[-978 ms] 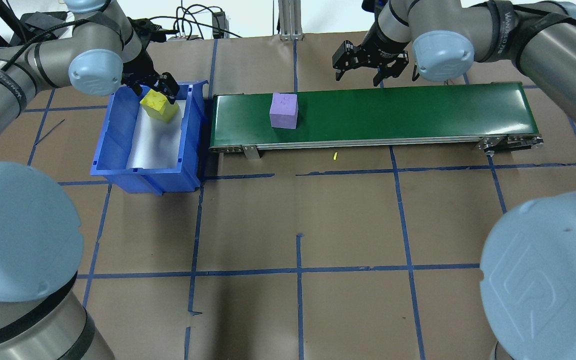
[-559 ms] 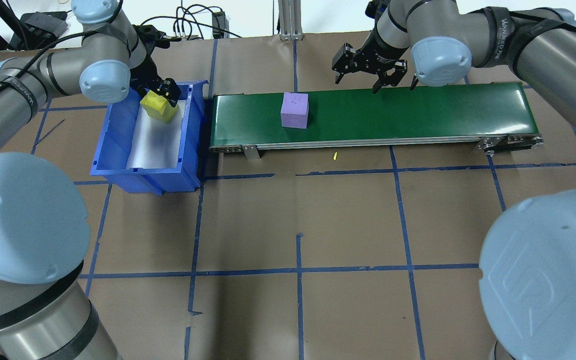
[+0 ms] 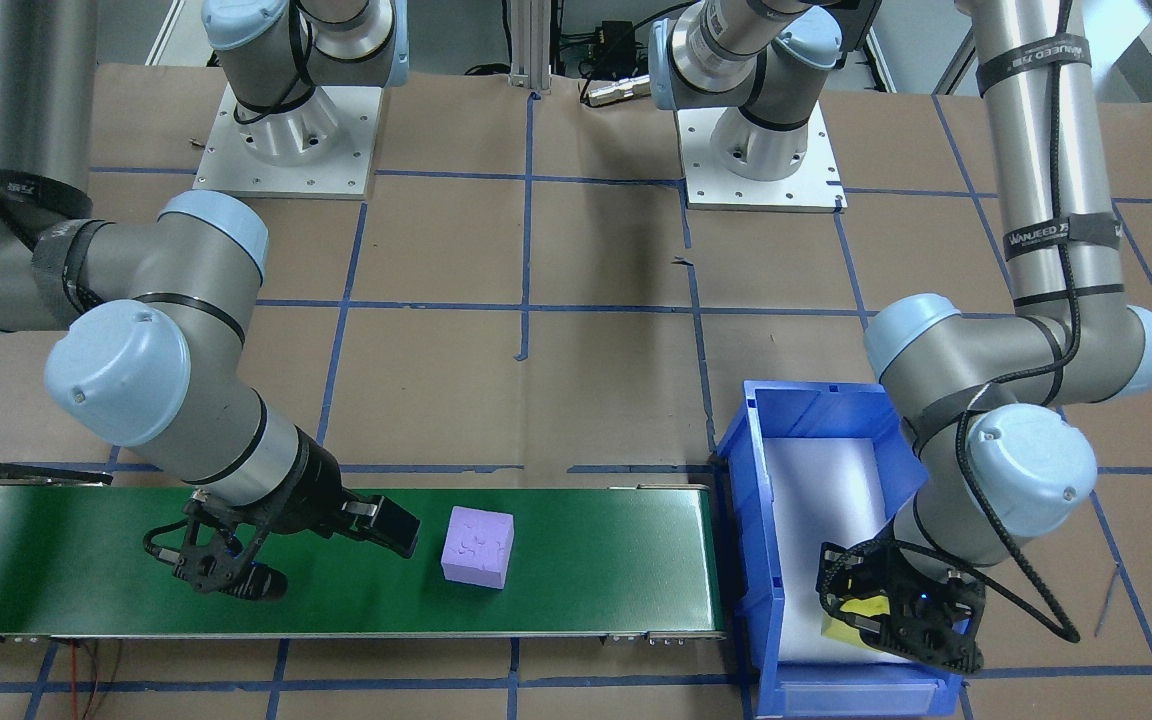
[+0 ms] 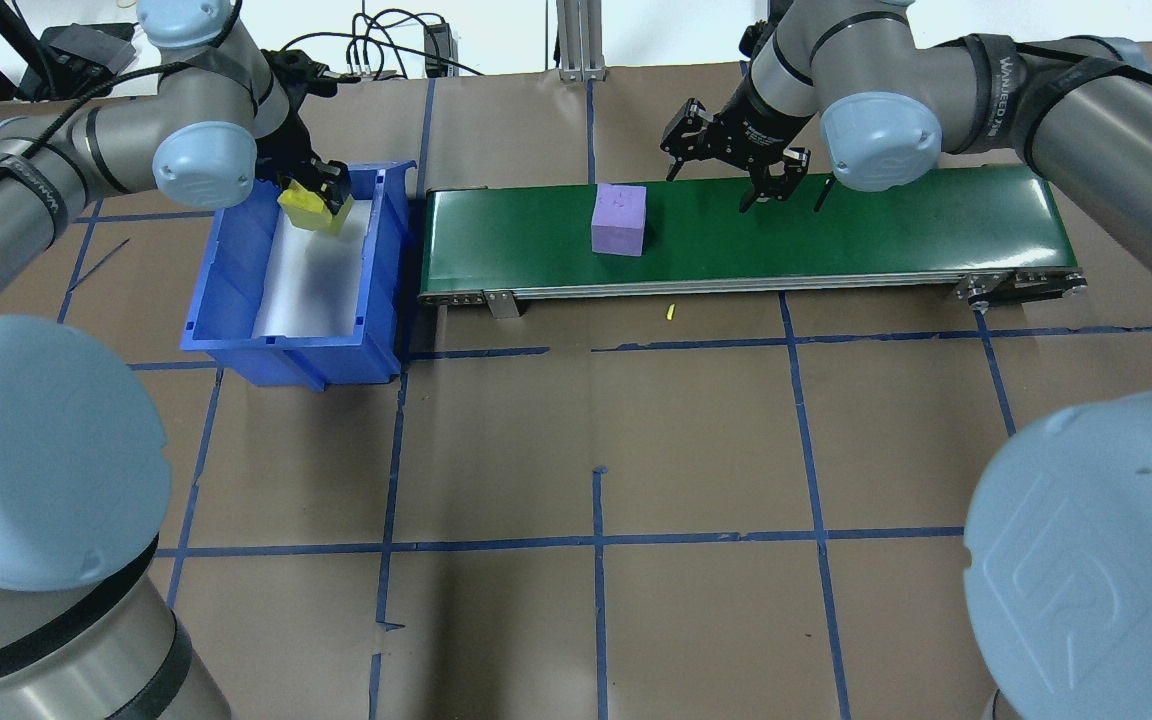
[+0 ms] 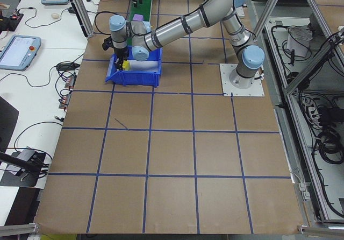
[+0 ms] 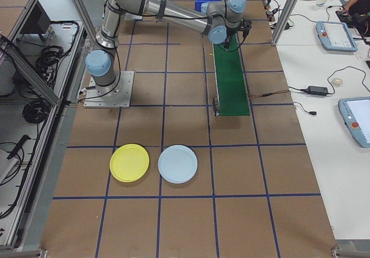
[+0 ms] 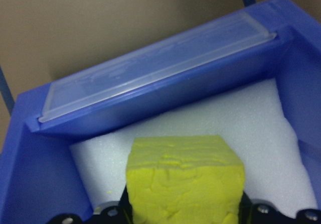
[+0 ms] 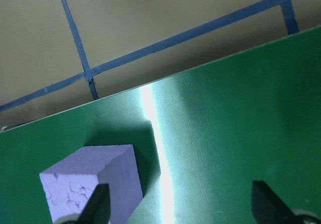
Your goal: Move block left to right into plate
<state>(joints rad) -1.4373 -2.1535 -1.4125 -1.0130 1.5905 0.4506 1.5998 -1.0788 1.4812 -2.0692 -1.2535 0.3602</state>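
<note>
A purple block (image 4: 618, 220) (image 3: 477, 546) rides on the green conveyor belt (image 4: 866, 225), left of its middle in the overhead view. Just to the block's right, low over the belt, my right gripper (image 4: 708, 190) (image 3: 321, 560) is open and holds nothing; in the right wrist view the purple block (image 8: 90, 189) sits by one fingertip (image 8: 98, 204). At the far end of the blue bin (image 4: 236, 300), my left gripper (image 4: 319, 195) is shut on a yellow block (image 4: 308, 205) (image 7: 185, 179). A yellow plate (image 6: 129, 163) and a light blue plate (image 6: 178, 164) lie on the floor paper beyond the belt's end.
The blue bin (image 3: 806, 440) stands against the belt's left end and has a white foam lining. A small yellow scrap (image 4: 671, 312) lies on the brown paper in front of the belt. Cables and an aluminium post (image 4: 576, 40) line the far edge.
The purple block has travelled right along the belt. My right gripper has come down closer to the belt, still open. My left gripper has closed on the yellow block at the bin's far end.
</note>
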